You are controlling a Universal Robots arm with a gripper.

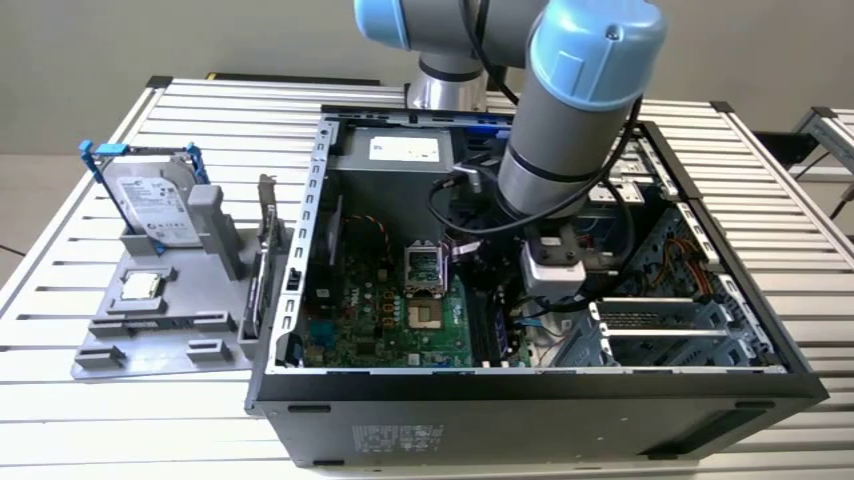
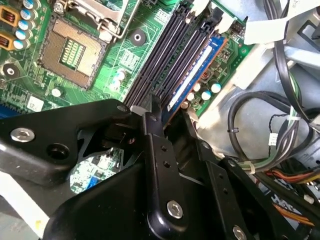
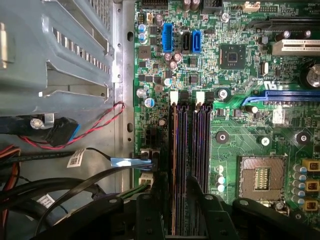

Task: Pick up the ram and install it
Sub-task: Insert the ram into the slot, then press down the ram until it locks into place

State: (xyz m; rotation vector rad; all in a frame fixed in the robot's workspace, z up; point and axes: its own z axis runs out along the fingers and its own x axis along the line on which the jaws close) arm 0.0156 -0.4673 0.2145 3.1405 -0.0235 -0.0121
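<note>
**Worktop** (image 1: 80,420): slatted aluminium surface carrying all items.

**Black open-sided computer tower case** (image 1: 534,385): lies on its side at the middle of the worktop, interior facing up. Contents:
- Green motherboard (image 1: 360,320) (image 2: 130,60) (image 3: 200,50) on the case floor.
- Square silver processor socket (image 1: 420,265) (image 2: 70,50) (image 3: 261,177), open, pins exposed.
- Row of long black memory slots (image 2: 160,60) (image 3: 202,150), just beside the socket.
- Bundles of black, red and orange cables, near the slot row on the side away from the socket.

**Slim dark memory stick with a blue-and-white label, the ram** (image 2: 197,72) (image 3: 174,160): stands on edge in the outermost slot of the row, the one farthest from the socket and nearest the cables. Whether it is fully seated cannot be told.

**Grey and light-blue robot arm** (image 1: 574,120): reaches down into the case from the far side.

**Black hand** (image 1: 545,300) (image 2: 171,114) (image 3: 174,192): low over the slot row, astride one end of the ram. It is open and does not clamp the ram.

**Grey moulded parts holder** (image 1: 147,330): on the worktop at the exterior view's left of the case. Holds:
- Silver hard drive in a blue frame (image 1: 150,205), propped upright.
- Small square silver chip (image 1: 140,287), lying flat.
- Tall circuit card with a metal bracket (image 1: 267,250), on edge at the side nearest the case.
</note>
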